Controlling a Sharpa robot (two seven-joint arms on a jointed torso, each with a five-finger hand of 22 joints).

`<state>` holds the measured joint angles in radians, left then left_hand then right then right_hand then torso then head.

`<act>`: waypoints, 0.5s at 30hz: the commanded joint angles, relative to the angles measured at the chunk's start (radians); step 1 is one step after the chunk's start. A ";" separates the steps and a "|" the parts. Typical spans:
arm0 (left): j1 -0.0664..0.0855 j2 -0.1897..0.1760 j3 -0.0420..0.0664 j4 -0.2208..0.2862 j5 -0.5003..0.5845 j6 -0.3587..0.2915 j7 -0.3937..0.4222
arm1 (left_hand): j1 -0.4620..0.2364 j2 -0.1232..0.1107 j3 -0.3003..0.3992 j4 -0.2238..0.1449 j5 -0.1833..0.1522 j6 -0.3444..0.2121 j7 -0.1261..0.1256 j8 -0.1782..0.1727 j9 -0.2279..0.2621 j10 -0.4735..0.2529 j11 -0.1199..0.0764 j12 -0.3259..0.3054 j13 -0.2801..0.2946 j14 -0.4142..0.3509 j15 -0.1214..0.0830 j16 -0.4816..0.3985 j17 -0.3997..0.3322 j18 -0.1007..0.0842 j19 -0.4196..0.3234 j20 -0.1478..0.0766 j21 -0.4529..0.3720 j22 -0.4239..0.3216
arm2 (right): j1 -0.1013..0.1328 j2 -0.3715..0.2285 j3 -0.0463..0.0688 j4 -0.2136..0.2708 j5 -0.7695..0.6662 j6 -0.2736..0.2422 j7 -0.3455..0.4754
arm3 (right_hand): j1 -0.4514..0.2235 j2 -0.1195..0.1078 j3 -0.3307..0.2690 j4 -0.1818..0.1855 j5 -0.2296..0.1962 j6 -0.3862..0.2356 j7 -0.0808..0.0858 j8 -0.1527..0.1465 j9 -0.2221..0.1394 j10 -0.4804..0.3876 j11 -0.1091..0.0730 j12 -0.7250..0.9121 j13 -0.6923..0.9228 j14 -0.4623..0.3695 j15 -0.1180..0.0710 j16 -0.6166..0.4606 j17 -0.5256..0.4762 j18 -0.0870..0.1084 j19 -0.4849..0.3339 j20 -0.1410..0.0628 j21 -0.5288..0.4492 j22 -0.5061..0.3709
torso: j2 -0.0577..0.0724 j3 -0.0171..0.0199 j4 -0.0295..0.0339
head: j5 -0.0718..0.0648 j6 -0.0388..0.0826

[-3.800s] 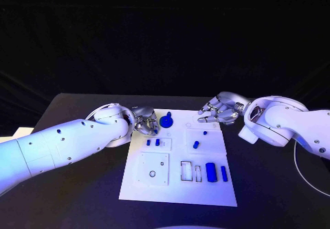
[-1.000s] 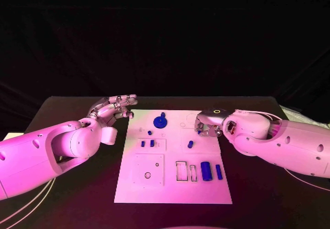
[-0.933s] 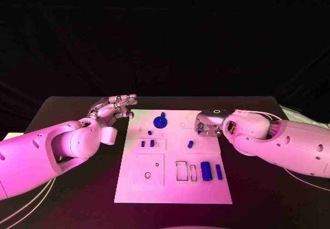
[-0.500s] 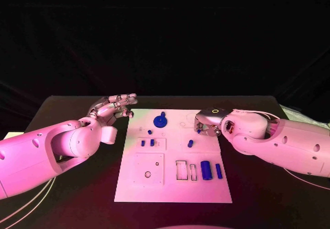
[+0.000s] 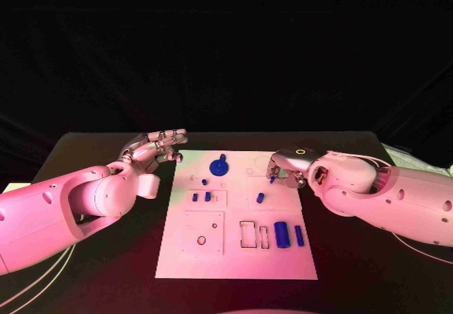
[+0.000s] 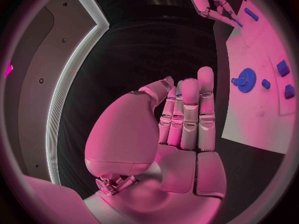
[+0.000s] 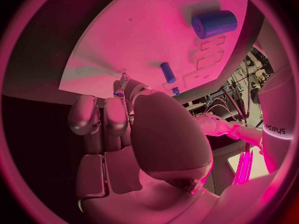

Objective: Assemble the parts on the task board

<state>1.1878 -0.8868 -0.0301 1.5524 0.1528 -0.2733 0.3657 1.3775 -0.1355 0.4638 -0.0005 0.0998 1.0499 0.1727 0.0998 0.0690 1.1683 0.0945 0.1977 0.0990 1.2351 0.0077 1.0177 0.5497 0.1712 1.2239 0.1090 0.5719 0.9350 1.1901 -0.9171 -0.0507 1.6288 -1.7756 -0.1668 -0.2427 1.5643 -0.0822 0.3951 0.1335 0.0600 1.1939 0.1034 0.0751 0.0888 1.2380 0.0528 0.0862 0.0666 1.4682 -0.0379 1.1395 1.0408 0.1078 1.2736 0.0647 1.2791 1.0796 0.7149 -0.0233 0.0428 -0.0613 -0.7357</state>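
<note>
Black table (image 5: 94, 275) carries the task board (image 5: 236, 261). Beside the board's left far corner, the left hand (image 5: 154, 147) is empty, fingers extended. At its right edge, the right hand (image 5: 283, 170) pinches a small blue part (image 5: 271, 178).

Left wrist view: fingers (image 6: 187, 114) straight, together, holding nothing; blue gear (image 6: 244, 79) on the board.

Right wrist view: fingers (image 7: 106, 117) curl above the board.

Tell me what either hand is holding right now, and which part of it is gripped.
The right hand pinches a small blue part at its fingertips above the task board; which end it grips cannot be told. The left hand holds nothing.
</note>
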 commanded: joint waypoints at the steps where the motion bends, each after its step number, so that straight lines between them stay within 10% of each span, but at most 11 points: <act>1: 0.000 0.002 0.001 -0.001 0.000 0.014 0.008 | 0.004 0.007 -0.004 -0.001 -0.003 -0.005 0.001 0.004 -0.001 -0.005 0.000 0.005 0.001 0.002 0.001 -0.003 -0.001 0.010 0.001 0.000 -0.003 -0.001 | 0.006 -0.010 0.002 0.014 0.063 -0.042 -0.018 | -0.015 0.001 0.010 -0.001 -0.004 0.005 0.004 -0.004 0.001 0.017 -0.007 -0.006 0.001 0.024 0.001 0.005 -0.002 -0.003 0.008 0.003 0.006 0.002 | 0.000 0.0000 -0.0008 | 0.000 0.000; 15: 0.000 0.004 0.001 -0.005 -0.001 0.019 0.003 | 0.007 0.008 -0.006 -0.004 -0.003 -0.006 0.002 0.004 -0.001 -0.008 0.001 0.007 0.002 -0.001 0.002 -0.005 -0.005 0.010 0.000 0.000 -0.009 -0.004 | 0.030 -0.042 0.010 0.103 0.117 -0.053 -0.024 | -0.035 -0.004 0.014 -0.004 -0.007 0.008 0.006 -0.003 0.004 0.021 -0.005 -0.009 0.001 0.023 0.003 0.007 -0.001 -0.004 0.011 0.006 0.008 0.007 | 0.001 -0.0009 0.0002 | 0.005 -0.001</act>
<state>1.1878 -0.8852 -0.0302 1.5463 0.1523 -0.2725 0.3644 1.3814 -0.1316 0.4610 -0.0033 0.0998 1.0500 0.1726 0.0998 0.0691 1.1683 0.0945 0.1977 0.0997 1.2348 0.0080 1.0177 0.5454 0.1712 1.2238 0.1090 0.5654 0.9320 1.2191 -0.9625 -0.0408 1.7204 -1.6856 -0.2076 -0.2599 1.5403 -0.0884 0.4031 0.1309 0.0573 1.1972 0.1073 0.0670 0.0917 1.2529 0.0450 0.0802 0.0663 1.4682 -0.0379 1.1414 1.0398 0.1078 1.2771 0.0683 1.2851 1.0854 0.7150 -0.0242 0.0426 -0.0593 -0.7361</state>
